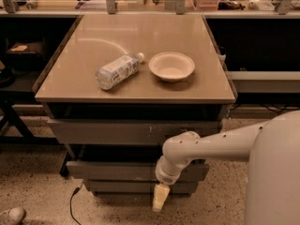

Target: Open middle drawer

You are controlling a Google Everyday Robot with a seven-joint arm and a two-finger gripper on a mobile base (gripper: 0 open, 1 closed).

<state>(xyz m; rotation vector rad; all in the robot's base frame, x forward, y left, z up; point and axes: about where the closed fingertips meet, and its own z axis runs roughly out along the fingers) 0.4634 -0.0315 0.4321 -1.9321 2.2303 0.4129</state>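
Note:
A grey cabinet stands under a tan table top, with three drawer fronts stacked in it. The middle drawer [112,170] is the wide, medium-height grey front, below the taller scratched front [126,131] and above the narrower front [117,187]. A dark strip of its tray interior shows. My gripper [159,199] hangs from the white arm [206,146], pointing down at the floor. It is in front of the right part of the lowest front, just below the middle drawer's lower edge.
A clear plastic bottle [116,71] lies on its side on the table top [140,32], next to a white bowl [171,66]. My white body [274,172] fills the lower right. A black cable [71,205] runs across the speckled floor. Dark shelving flanks the cabinet.

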